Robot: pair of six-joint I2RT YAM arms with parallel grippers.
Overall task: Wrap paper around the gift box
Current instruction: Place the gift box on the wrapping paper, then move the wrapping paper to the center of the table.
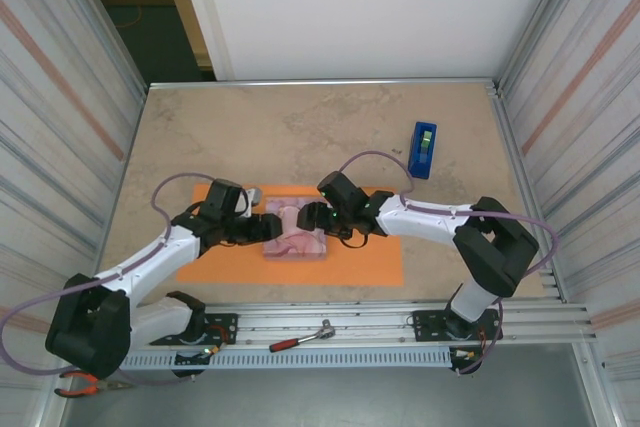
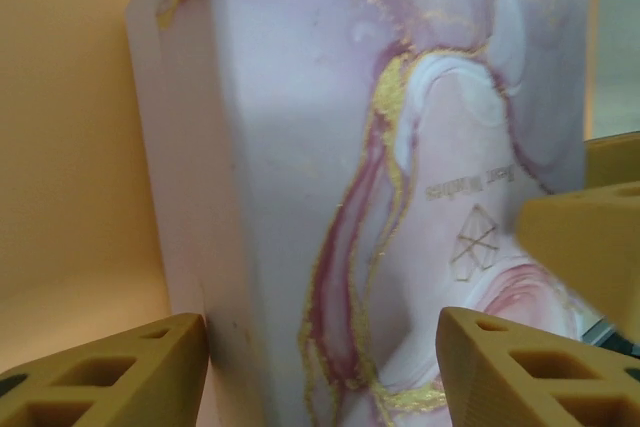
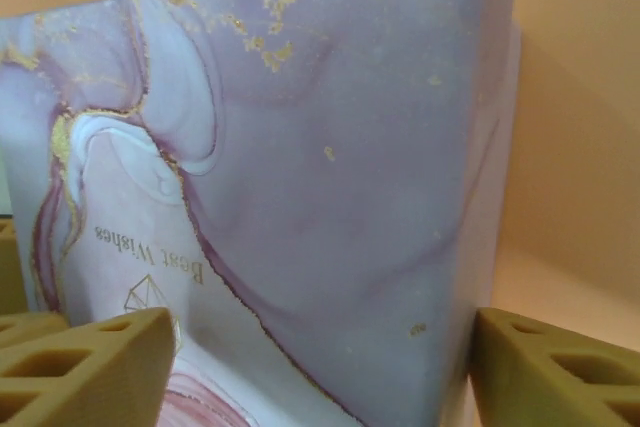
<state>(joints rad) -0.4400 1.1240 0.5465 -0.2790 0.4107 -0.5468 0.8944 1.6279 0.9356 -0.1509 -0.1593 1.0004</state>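
From above, the marbled gift box (image 1: pixel 295 243) lies on the orange paper (image 1: pixel 365 259), with the left gripper (image 1: pixel 262 229) at its left edge and the right gripper (image 1: pixel 310 217) at its right edge. In the left wrist view, the left fingers (image 2: pixel 110 372) straddle the gift box, one touching its side; clamped or loose, I cannot tell. In the right wrist view, the right fingers (image 3: pixel 85 367) flank it likewise, and the grip is unclear

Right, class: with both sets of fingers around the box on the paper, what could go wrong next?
The left fingers and right fingers both straddle the box; backing off could drag it across the paper. The two sets sit close together at the box and might collide.
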